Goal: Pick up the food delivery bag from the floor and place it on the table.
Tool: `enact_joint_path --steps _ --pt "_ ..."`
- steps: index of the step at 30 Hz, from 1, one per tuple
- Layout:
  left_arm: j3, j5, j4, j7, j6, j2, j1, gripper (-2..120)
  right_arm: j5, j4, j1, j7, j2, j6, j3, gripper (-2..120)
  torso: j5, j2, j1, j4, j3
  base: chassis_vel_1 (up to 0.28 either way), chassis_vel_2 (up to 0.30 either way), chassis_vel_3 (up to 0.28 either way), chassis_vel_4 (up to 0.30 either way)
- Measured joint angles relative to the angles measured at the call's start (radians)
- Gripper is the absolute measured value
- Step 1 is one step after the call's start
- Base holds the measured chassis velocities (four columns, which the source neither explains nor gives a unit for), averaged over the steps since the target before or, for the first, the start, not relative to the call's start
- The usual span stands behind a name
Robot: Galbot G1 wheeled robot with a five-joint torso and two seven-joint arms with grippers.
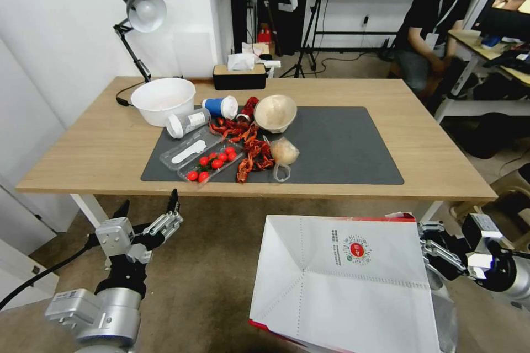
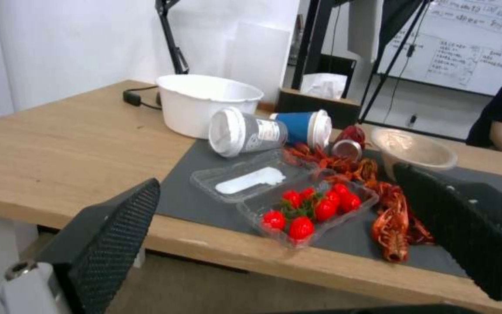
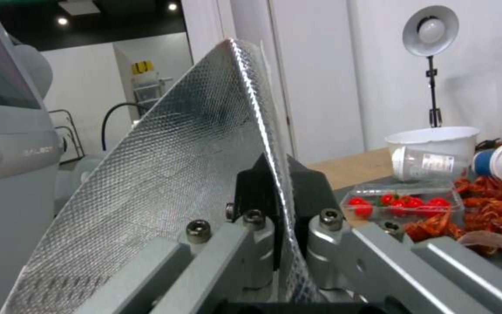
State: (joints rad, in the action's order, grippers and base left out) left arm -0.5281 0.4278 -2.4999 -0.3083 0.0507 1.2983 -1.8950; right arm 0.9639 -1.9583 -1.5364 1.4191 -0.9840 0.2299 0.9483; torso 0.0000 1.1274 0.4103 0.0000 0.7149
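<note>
The food delivery bag (image 1: 342, 281), white with a round red logo and red edges, hangs lifted off the floor (image 1: 215, 265) in front of the table (image 1: 99, 160). My right gripper (image 1: 428, 251) is shut on the bag's right rim. In the right wrist view the fingers (image 3: 306, 185) pinch the silver foil lining (image 3: 164, 174) between them. My left gripper (image 1: 149, 207) stands open below the table's front edge at the left, holding nothing; its two black pads (image 2: 111, 235) frame the tabletop (image 2: 59, 148).
The dark mat (image 1: 342, 143) carries a tomato tray (image 1: 212, 162), crayfish shells (image 1: 251, 146), cups (image 1: 221, 106), a bowl (image 1: 275, 112) and a small clear bag (image 1: 283, 153). A white tub (image 1: 163, 99), lamp (image 1: 141, 11) and tissue box (image 1: 240, 74) stand behind. The mat's right half is bare.
</note>
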Motion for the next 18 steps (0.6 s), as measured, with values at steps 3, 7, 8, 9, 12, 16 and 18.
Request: enact_joint_path --steps 3,7,8,9,12,16,18 --pt "0.0 0.001 0.0 0.0 -0.008 -0.001 -0.002 100 0.002 -0.001 -0.001 -0.003 0.0 -0.002 0.0 0 0.0 0.002 0.001 0.0 0.001 0.0 0.0 0.0 0.0" --pt "0.0 0.0 0.0 0.0 -0.013 -0.001 -0.004 100 0.008 -0.001 -0.001 -0.013 0.004 -0.004 0.0 0 0.0 0.0 0.0 -0.0001 0.0 0.0 0.0 0.0 0.0" --pt "0.001 -0.001 0.0 0.001 -0.013 -0.001 -0.004 100 0.015 -0.001 -0.001 -0.021 0.007 -0.006 0.002 0 0.0001 -0.001 0.0 0.0 -0.001 0.0 0.0 0.0 0.0" --pt "0.001 -0.001 0.0 0.001 -0.013 -0.001 -0.004 100 0.015 -0.001 -0.001 -0.021 0.007 -0.006 0.002 0 0.0001 -0.001 0.0 0.0 -0.001 0.0 0.0 0.0 0.0" --pt "0.002 -0.002 0.0 0.001 -0.014 -0.001 -0.002 100 0.053 -0.004 -0.003 -0.047 0.021 -0.01 0.018 0 0.0001 -0.004 -0.002 0.0 -0.002 0.0 0.0 0.0 0.0" --pt "0.004 -0.002 0.005 0.001 -0.018 -0.002 0.004 100 0.108 -0.014 -0.009 -0.093 0.047 -0.017 0.042 0 0.0001 -0.005 -0.002 -0.0001 -0.003 0.0 0.0 0.0 0.0" --pt "0.005 -0.002 0.008 0.001 -0.02 -0.002 0.006 100 0.15 -0.026 -0.01 -0.125 0.058 -0.016 0.058 0 0.0 -0.006 -0.003 0.0 -0.003 0.0 0.0 0.0 0.0"
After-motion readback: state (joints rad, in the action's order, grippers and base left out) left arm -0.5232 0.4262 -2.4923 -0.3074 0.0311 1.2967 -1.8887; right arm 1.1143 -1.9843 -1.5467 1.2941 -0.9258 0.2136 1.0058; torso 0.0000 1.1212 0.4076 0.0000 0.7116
